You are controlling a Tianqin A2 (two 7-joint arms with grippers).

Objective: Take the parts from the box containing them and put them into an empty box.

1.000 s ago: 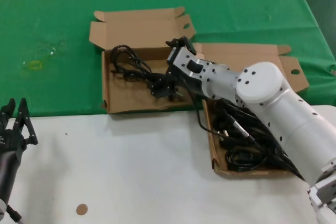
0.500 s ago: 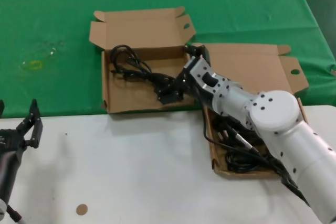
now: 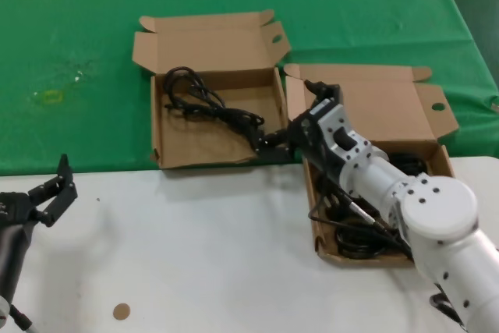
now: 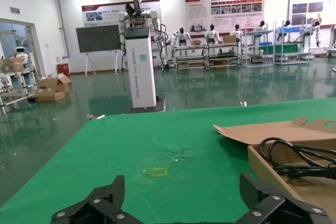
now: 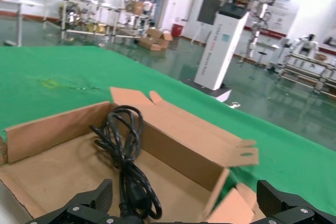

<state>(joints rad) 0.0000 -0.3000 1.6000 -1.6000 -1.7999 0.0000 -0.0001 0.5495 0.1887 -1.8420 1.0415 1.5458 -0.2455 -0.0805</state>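
The box containing them (image 3: 313, 202) lies at the right, with several black coiled cords (image 3: 366, 233) inside. The other brown box (image 3: 195, 144), to its left on the green cloth, holds one coiled cord (image 3: 204, 104), also seen from the right wrist (image 5: 126, 153) and left wrist (image 4: 294, 158). My right gripper (image 3: 271, 142) hovers at that box's near right corner, open (image 5: 185, 203), with the cord's end just beside one finger and not gripped. My left gripper (image 3: 53, 193) rests open over the white table at far left, holding nothing (image 4: 182, 190).
Both boxes have lids folded back, left lid (image 3: 207, 40) and right lid (image 3: 386, 103). Green cloth (image 3: 78, 52) covers the far half of the table and a white surface (image 3: 195, 247) the near half. A small brown disc (image 3: 121, 311) lies near the front.
My right gripper has drawn back to the right, from the middle of the left box to its near right corner, leaving the cord lying there. My left gripper has opened.
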